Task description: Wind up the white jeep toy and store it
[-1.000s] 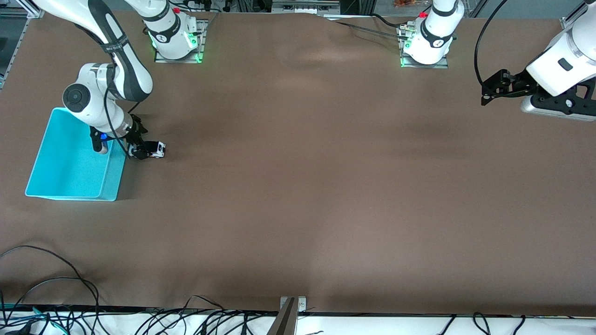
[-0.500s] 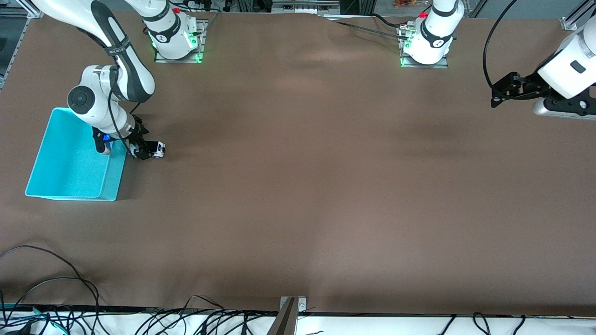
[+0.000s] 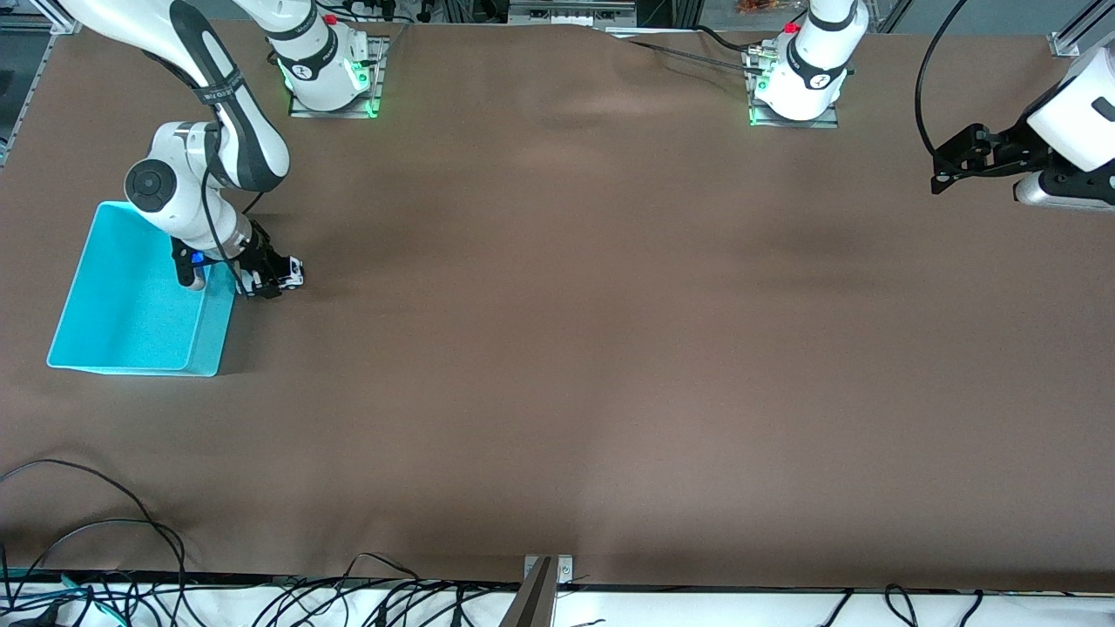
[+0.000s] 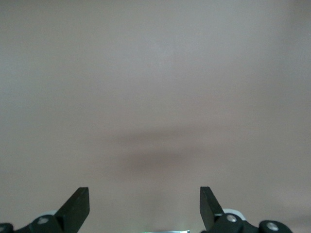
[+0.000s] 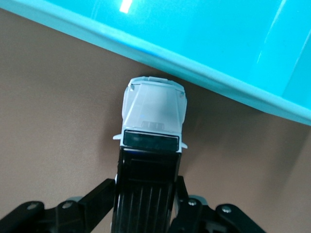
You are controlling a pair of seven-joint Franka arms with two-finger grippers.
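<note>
The white jeep toy (image 3: 293, 273) with its black roof stands on the brown table, right beside the turquoise bin (image 3: 214, 324) and outside it. My right gripper (image 3: 272, 280) is down at the table, shut on the jeep. In the right wrist view the black fingers (image 5: 99, 194) press both sides of the jeep (image 5: 154, 109) at its roof, and its white hood points at the bin wall (image 5: 194, 73). My left gripper (image 3: 948, 167) hangs open over the table at the left arm's end, with nothing between its fingers (image 4: 77, 206).
The bin's floor shows nothing inside it. Cables lie along the table edge nearest the front camera (image 3: 104, 557). The two arm bases (image 3: 327, 78) stand at the edge farthest from that camera.
The right gripper's fingers have closed onto the jeep, which shifted slightly toward the bin. The left arm has drawn back farther toward its own end of the table.
</note>
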